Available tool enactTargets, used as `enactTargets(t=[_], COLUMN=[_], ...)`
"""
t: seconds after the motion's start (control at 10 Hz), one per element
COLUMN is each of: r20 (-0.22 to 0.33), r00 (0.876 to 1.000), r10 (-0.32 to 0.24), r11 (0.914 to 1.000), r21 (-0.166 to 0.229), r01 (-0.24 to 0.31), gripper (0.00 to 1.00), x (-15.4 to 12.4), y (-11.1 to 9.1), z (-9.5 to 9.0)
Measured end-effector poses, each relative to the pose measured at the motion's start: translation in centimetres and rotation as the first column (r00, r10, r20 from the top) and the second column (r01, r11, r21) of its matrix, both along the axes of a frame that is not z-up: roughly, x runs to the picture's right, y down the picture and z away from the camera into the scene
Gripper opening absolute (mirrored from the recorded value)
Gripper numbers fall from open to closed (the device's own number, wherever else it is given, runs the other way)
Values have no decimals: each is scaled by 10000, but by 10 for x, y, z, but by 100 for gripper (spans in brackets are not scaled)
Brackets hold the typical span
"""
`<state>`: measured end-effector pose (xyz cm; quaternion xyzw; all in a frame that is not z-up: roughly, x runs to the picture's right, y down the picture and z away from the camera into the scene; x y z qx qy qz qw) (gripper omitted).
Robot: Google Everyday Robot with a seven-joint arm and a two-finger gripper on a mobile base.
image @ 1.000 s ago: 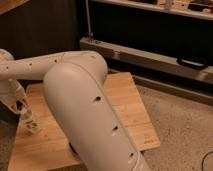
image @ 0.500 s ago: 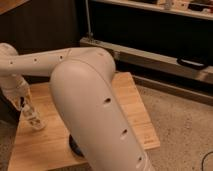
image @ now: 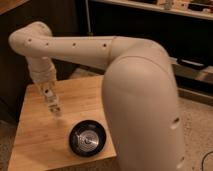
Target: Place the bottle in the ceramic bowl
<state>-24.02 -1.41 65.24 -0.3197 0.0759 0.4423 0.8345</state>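
Your pincer (image: 54,106) hangs at the left of the frame over the bench (image: 30,136), apparently clamped on the bottle (image: 56,112) at its tip. The ceramic bowl (image: 87,139) sits lower right, apart from it. Release here and the bottle lands on wood and rolls. Come in low and it clips the rim, shoving the bowl toward the near edge.

The arm (image: 140,85) is cream-white, dotted with small dark holes. Its pale hand (image: 54,109) hangs over the left of the desk (image: 32,137), which is honey-coloured wood with faint plank lines. The bowl (image: 74,135) is glossy black with a silvery ringed centre. The floor (image: 197,125) is speckled grey.
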Motion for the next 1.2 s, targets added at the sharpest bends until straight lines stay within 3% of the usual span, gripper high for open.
enactTargets(t=[0.4,0.9,1.2], r20=[-445,-761,-641], r00=[9955,9906,9878], r10=[836,1135,1423], r11=[9952,9879,9808], r21=[-469,-975,-1250], r01=[-856,-1207,-1494], gripper=[0,0,0], x=[82,143,166], y=[-3,18,34], z=[12,-2,-10])
